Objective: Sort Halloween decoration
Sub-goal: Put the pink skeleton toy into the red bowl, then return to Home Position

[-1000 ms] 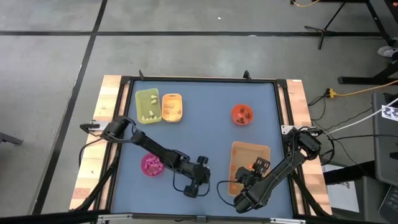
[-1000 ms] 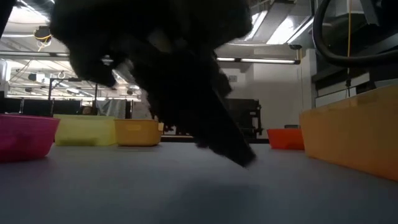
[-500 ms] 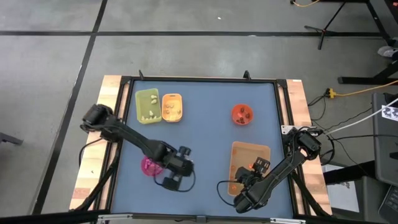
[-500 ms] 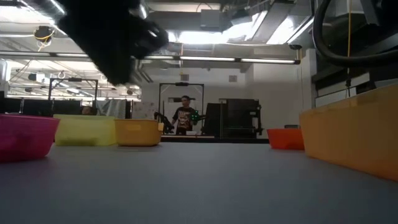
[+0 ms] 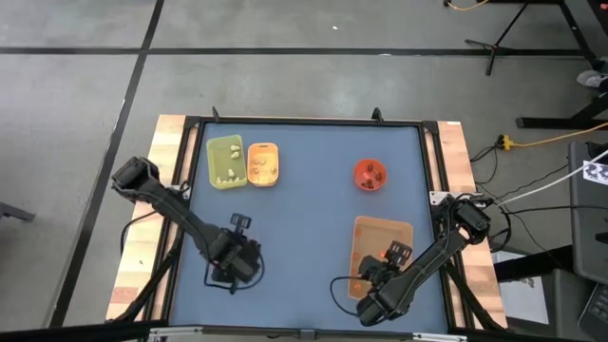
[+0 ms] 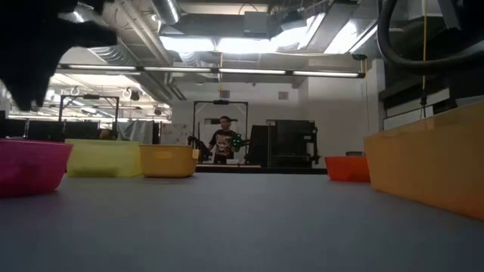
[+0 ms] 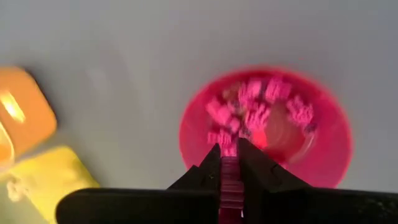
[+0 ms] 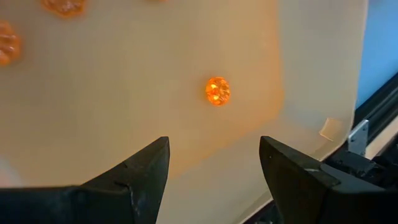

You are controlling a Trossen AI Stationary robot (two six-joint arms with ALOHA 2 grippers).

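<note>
Pink trinket in left gripper, wrist-only

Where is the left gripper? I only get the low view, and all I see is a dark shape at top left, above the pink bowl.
Observer: The left wrist view shows the left gripper hanging right over the pink bowl.
Operator: Is it holding anything?
Observer: Yes. Its fingers are shut on a pink trinket. Other pink trinkets lie in the bowl below.
Operator: And the right arm? I can't find it at all.
Observer: The right gripper is open over the tan tray, with an orange trinket on the tray floor ahead of its fingers.
</note>
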